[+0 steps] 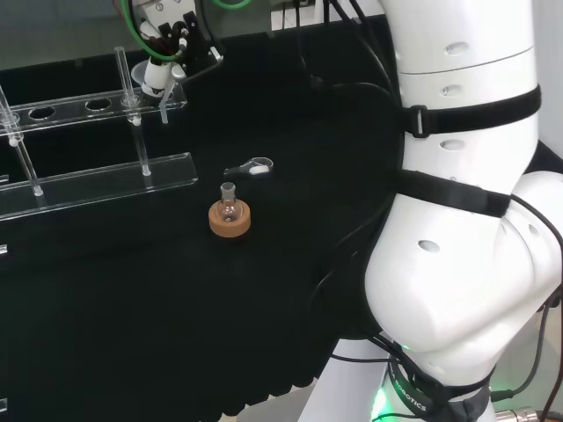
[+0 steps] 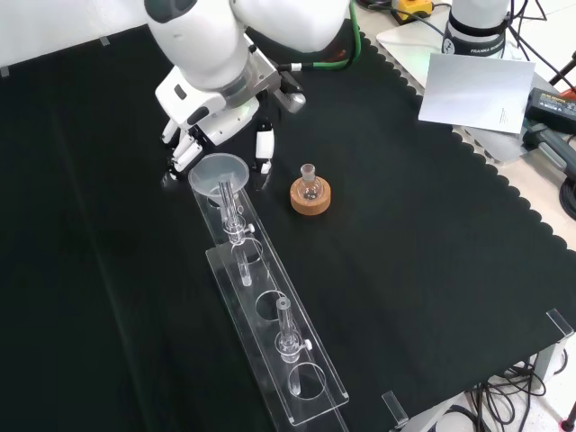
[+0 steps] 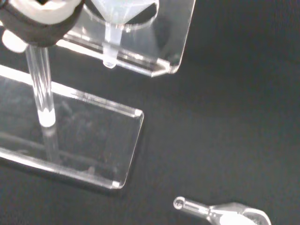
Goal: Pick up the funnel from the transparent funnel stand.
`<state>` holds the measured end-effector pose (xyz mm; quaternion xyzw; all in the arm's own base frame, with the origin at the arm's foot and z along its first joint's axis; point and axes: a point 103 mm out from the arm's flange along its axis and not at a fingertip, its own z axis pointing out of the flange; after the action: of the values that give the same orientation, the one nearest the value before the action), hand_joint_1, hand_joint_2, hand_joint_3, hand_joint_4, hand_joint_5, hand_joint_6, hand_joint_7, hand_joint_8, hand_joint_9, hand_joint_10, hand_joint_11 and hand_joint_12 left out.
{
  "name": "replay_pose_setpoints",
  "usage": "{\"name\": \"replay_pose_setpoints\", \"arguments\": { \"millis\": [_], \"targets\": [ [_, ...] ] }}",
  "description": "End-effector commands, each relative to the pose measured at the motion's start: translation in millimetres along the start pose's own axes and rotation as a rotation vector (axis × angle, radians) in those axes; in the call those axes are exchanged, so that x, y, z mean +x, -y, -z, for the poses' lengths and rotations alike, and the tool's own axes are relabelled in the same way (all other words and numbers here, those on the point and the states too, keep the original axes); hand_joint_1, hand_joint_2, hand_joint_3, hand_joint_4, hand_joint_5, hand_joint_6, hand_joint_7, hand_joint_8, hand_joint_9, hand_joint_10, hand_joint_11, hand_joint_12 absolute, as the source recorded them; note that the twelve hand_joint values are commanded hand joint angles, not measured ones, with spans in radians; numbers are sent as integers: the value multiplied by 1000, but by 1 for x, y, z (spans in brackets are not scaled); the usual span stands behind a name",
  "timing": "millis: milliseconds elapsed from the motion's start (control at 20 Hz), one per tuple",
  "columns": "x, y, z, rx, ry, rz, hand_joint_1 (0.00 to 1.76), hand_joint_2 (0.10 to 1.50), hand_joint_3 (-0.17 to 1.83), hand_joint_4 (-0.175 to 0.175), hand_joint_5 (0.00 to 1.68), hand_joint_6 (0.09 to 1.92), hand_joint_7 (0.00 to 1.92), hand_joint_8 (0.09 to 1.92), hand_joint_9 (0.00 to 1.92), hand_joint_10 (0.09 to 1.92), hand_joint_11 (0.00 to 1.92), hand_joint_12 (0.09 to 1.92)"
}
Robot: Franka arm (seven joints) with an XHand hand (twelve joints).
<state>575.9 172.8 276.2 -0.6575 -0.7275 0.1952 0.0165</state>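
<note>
While funnel (image 2: 219, 176) sits in end hole of transparent funnel stand (image 2: 270, 328), stem down through top shelf, hand (image 2: 200, 126) hovers just behind it in front view. Fingers (image 2: 184, 155) point down near funnel rim, relaxed, holding nothing; contact with rim unclear. Small flask (image 2: 310, 183) on cork ring (image 2: 310, 197) stands right of stand. Clear scoop (image 1: 251, 167) with white powder lies on cloth beyond flask in head view.

flask (image 2: 310, 183) on cork ring (image 2: 310, 197), glass scoop (image 1: 252, 167)
</note>
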Motion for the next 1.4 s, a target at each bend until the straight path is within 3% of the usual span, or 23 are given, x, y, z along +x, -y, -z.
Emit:
{"name": "replay_pose_setpoints", "arguments": {
  "millis": [50,300,450,600,1050,1400],
  "targets": [
    [-2,8,14,-52,19,-13,841,714,456,-87,436,87,650,759,989,549,559,1323],
    [-5,20,29,-79,33,-37,847,710,470,-67,520,95,734,754,1012,542,580,1307],
    [-12,31,40,-102,34,-48,853,706,488,3,811,330,867,691,1054,504,608,1280],
    [-20,42,48,-123,27,-65,856,705,499,34,904,509,922,666,1082,478,630,1268],
    [-39,92,72,-157,37,-125,859,704,510,38,911,607,918,676,1115,467,662,1253],
    [-39,146,64,-155,41,-167,857,704,513,30,892,624,902,680,1114,463,672,1252]
  ]
}}
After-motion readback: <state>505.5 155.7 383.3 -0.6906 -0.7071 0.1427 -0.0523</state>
